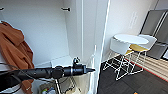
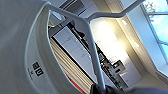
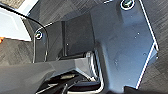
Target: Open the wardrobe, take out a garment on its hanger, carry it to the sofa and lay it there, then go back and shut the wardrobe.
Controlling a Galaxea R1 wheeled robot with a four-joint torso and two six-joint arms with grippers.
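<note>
The wardrobe (image 1: 50, 30) stands open in front of me, its white inside bare on the right, its door (image 1: 100, 30) swung out to the right. My left arm reaches across from the left, and my left gripper (image 1: 92, 70) is at the wardrobe's right front edge. In the left wrist view the thin white hanger (image 2: 93, 52) runs down into the dark fingers of my left gripper (image 2: 101, 88), which is shut on it. The white garment (image 2: 20, 50) with a small label hangs on it.
A rust-orange garment (image 1: 15, 50) hangs at the wardrobe's left. A white box (image 1: 62, 61) and small items (image 1: 50, 88) lie on the wardrobe floor. To the right are a round white table (image 1: 130, 38), white wire-legged chairs (image 1: 120, 47) on dark carpet, and a grey fridge beyond it.
</note>
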